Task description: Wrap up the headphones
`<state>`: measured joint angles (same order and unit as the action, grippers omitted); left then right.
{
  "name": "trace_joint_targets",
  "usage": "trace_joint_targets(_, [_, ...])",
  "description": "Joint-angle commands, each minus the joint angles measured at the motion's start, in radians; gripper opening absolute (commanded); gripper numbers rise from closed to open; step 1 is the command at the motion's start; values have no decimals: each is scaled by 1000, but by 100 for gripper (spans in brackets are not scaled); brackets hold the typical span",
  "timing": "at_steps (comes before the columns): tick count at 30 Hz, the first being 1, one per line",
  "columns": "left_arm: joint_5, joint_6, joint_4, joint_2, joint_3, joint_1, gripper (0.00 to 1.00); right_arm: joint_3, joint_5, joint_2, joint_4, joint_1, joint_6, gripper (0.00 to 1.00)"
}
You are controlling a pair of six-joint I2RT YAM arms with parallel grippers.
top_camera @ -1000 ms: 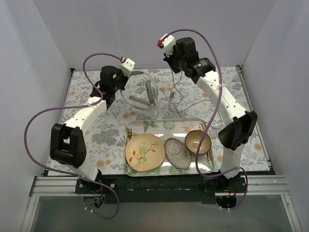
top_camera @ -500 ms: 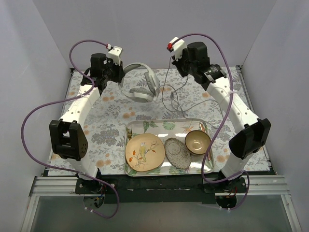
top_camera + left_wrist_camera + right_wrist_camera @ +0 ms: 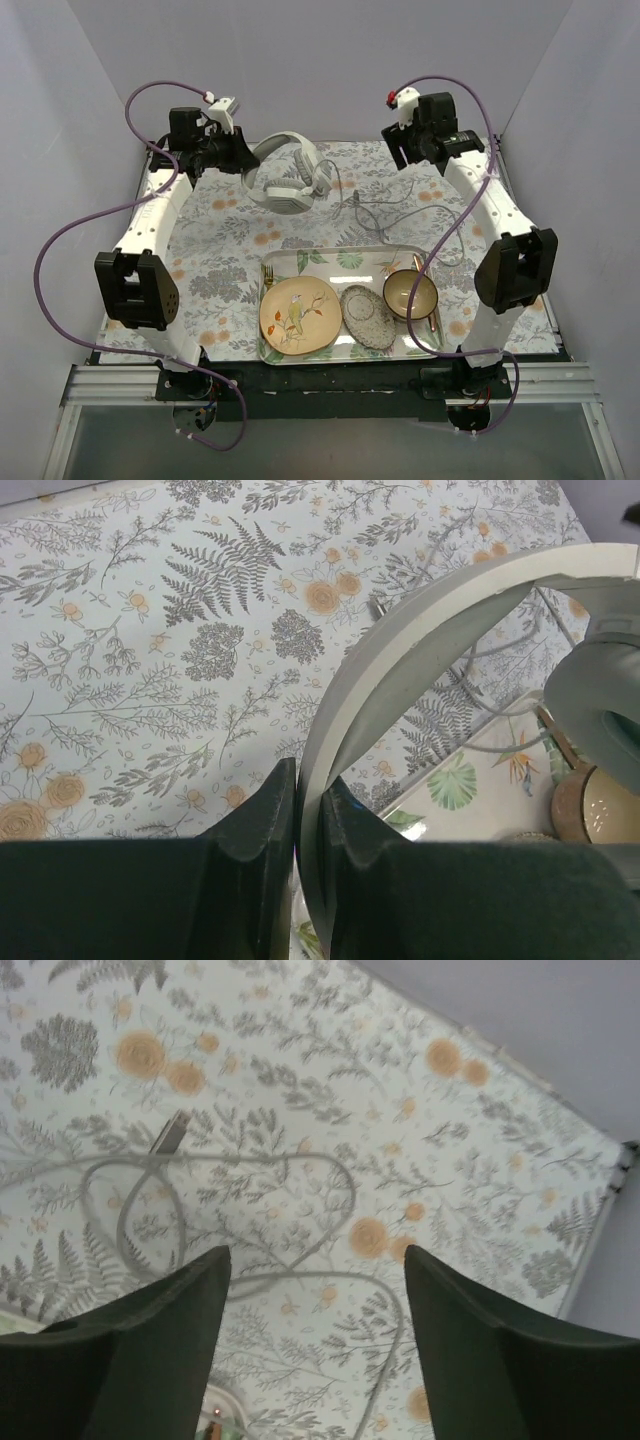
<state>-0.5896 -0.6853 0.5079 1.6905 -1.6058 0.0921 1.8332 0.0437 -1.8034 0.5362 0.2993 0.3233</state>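
Left end effector (image 3: 308,776) aloft, clamped on the headphones (image 3: 420,630); right end effector (image 3: 315,1256) aloft, jaws spread wide.

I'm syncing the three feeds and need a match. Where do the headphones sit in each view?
Top external: the headphones are upper centre-left, at the left gripper.
Left wrist: the headband arcs from bottom centre to the top right, pinched between the fingers.
Right wrist: only the cable's plug and loops show, upper left.
Shared landmark: the floral tablecloth.
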Motion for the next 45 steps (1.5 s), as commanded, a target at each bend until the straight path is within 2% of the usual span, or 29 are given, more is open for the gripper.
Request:
trace_joint_targets(1, [-46, -88, 3, -101, -40, -2, 0, -110, -111, 59, -23, 12, -3, 82])
trace_joint_targets(3, [-38, -100, 4, -106, -57, -8, 0, -266, -163, 137, -146, 12, 3, 86])
trace_joint_targets(5, [-42, -112, 18, -107, -75, -18, 0, -392, -241, 266, -345, 15, 6, 93])
trace_joint_targets(6, [-50, -114, 24, -107, -83, -20, 0, -510, -264, 307, -405, 18, 8, 94])
trace_joint_targets(8, [-52, -115, 29, -115, -100, -23, 0, -607, -336, 419, -580, 46, 19, 95])
trace_joint_targets(10, [-52, -118, 27, -118, -117, -23, 0, -734, -414, 501, -669, 98, 43, 95])
trace_joint_targets(13, [-58, -126, 26, -127, -132, -25, 0, -871, -487, 558, -849, 173, 13, 96])
trace_joint_targets(16, [-72, -134, 29, -130, -140, -23, 0, -893, -469, 530, -967, 224, -74, 96])
trace_joint_targets(21, [-95, -134, 32, -149, -135, -25, 0, -806, -375, 408, -993, 236, -173, 92])
trace_joint_targets(24, [-104, -128, 38, -167, -138, -25, 0, -747, -401, 328, -996, 236, -213, 87])
trace_joint_targets(27, [-127, -126, 46, -184, -135, -25, 0, -718, -403, 273, -1018, 236, -240, 73])
trace_joint_targets(28, [-134, -126, 47, -189, -135, -25, 0, -716, -383, 260, -1022, 235, -242, 60])
trace_joint_targets(30, [-153, -120, 47, -196, -131, -23, 0, -716, -370, 256, -1036, 235, -240, 41])
trace_joint_targets(31, [-153, -112, 47, -199, -120, -25, 0, -715, -361, 260, -1032, 235, -236, 23])
trace_joint_targets(34, [-125, -63, 49, -206, -83, -23, 0, -697, -287, 298, -978, 236, -181, 5])
trace_joint_targets(36, [-78, -11, 50, -201, -51, -11, 0, -672, -217, 323, -890, 235, -126, 3])
trace_joint_targets(37, [4, 45, 49, -201, -37, 18, 0, -631, -175, 341, -853, 239, -68, 2])
trace_joint_targets(40, [115, 154, 46, -193, 35, 90, 0, -554, -95, 349, -710, 261, 31, 1])
trace_joint_targets(45, [74, 202, 47, -195, 84, 152, 0, -333, -21, 282, -494, 282, 177, 1])
